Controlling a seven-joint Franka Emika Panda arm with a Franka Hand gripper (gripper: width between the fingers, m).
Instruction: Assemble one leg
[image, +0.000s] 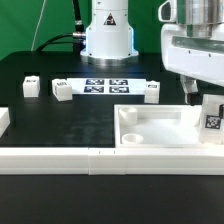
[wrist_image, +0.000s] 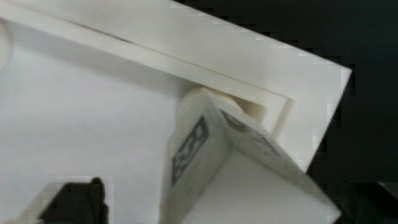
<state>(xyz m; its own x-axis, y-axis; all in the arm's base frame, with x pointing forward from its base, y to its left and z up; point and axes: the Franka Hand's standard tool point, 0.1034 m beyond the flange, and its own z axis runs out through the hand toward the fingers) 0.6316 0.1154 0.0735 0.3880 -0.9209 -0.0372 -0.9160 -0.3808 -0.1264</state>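
Note:
A leg (image: 212, 117), a stubby white block with a marker tag, stands at the corner of the large white square panel (image: 150, 128) on the exterior view's right. My gripper (image: 207, 100) hangs over it and is open. One dark finger (image: 189, 94) stands apart from the leg's side, and the other finger is on the leg's other side. In the wrist view the leg (wrist_image: 228, 160) leans at the panel's corner (wrist_image: 107, 110). It sits between my gripper's (wrist_image: 222, 208) jaws, with white panel showing between it and one dark finger (wrist_image: 73, 200).
Three more legs (image: 30, 87) (image: 62, 92) (image: 152, 90) lie on the black table near the marker board (image: 105, 86). A long white border rail (image: 60, 158) runs along the front and another rail (image: 3, 121) stands at the left. The robot base (image: 107, 35) stands behind.

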